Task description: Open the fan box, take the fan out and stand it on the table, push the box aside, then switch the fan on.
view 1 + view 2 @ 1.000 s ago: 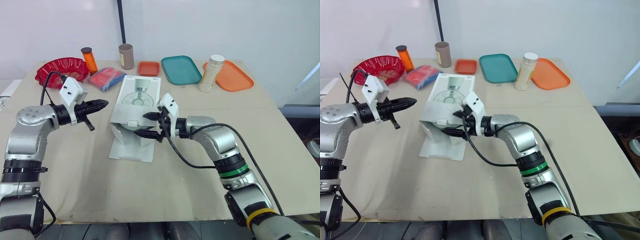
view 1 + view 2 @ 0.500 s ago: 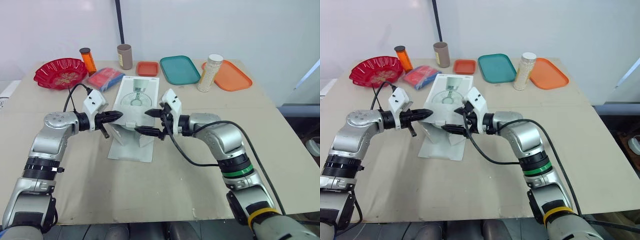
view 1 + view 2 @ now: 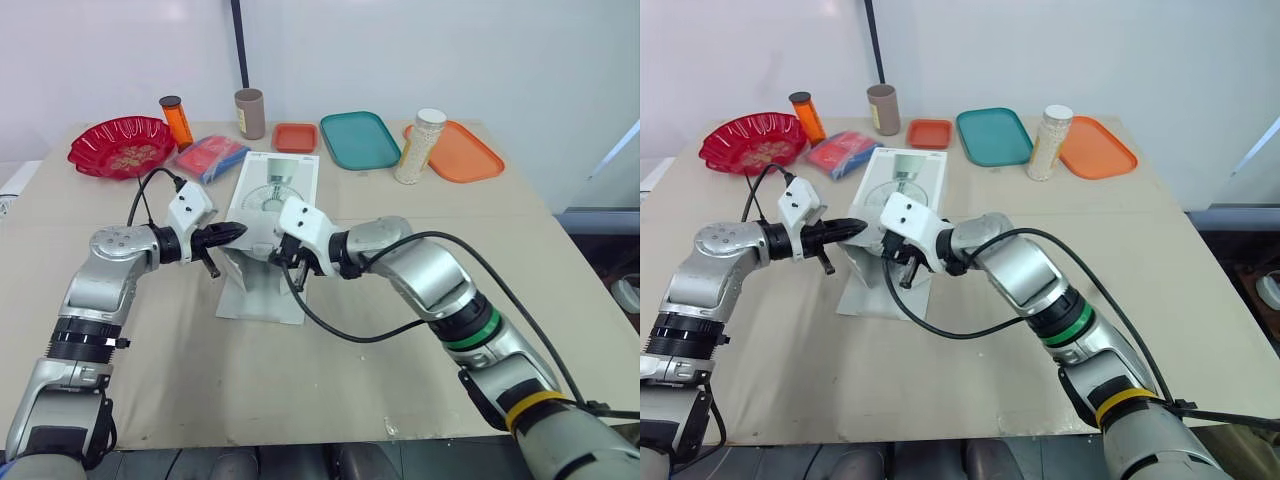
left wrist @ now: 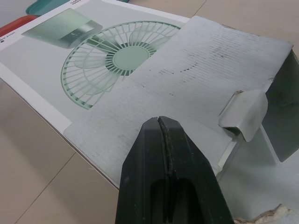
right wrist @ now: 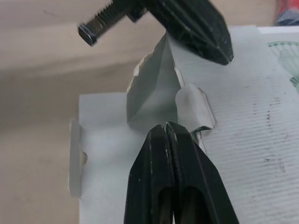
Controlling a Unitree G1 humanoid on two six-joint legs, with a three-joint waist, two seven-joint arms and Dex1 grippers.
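Box time: one white fan box (image 3: 275, 190) lies in the middle of the bench (image 3: 330, 370), a little to the left. It has a picture of a green fan on top. The end of the box that points at the near edge is open. Its flaps are folded out, and one big flap lies flat on the bench. A little bent tab (image 4: 244, 113) sticks out from the top flap.

Two grippers are at that open end. The left gripper (image 3: 236, 232) comes in from the left side. Its two black fingers are pressed together with nothing between them. Its tip is over the top flap, close to the left corner of the open end. I cannot tell if it touches the card.

The right gripper (image 5: 165, 127) comes in from the right side. Its two fingers are pressed together too, and they hold nothing. Its tip is just beside the little tab. The two gripper tips are near each other.

Eight more things sit along the far edge. One red bowl (image 3: 95, 140) is in the far left corner, with something brown in it. Next come one orange bottle (image 3: 178, 120), one red and blue packet (image 3: 212, 156) and one brown cup (image 3: 251, 113). There are three trays: one small orange tray (image 3: 296, 137), one teal tray (image 3: 361, 140) and one big orange tray (image 3: 465, 153). One tall jar (image 3: 421, 147) with a white lid stands between the teal tray and the big orange tray.
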